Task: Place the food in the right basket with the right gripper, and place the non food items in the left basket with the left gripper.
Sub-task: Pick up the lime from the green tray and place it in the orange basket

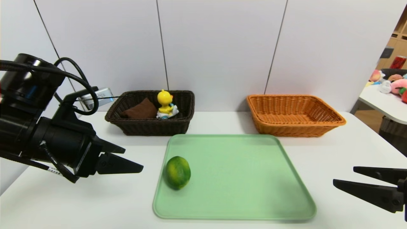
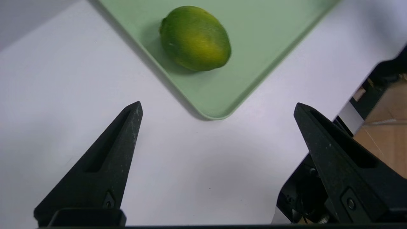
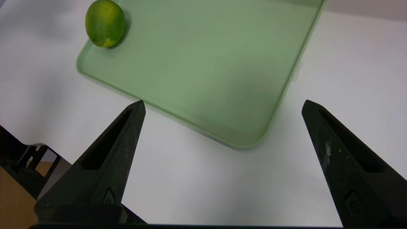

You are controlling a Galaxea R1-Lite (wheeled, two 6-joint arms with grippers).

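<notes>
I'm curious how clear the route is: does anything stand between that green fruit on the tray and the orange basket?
Nothing visible stands between the green fruit and the orange wicker basket; only bare tray, its low rim and a strip of white table lie between.

Duck toy (image 1: 165, 104) and cushion (image 1: 142, 110) in left basket (image 1: 155, 128), behind your tray's (image 1: 235, 178) back-left corner; fruit (image 1: 177, 172) on tray by left edge; right basket (image 1: 295, 129) behind back-right corner.
</notes>
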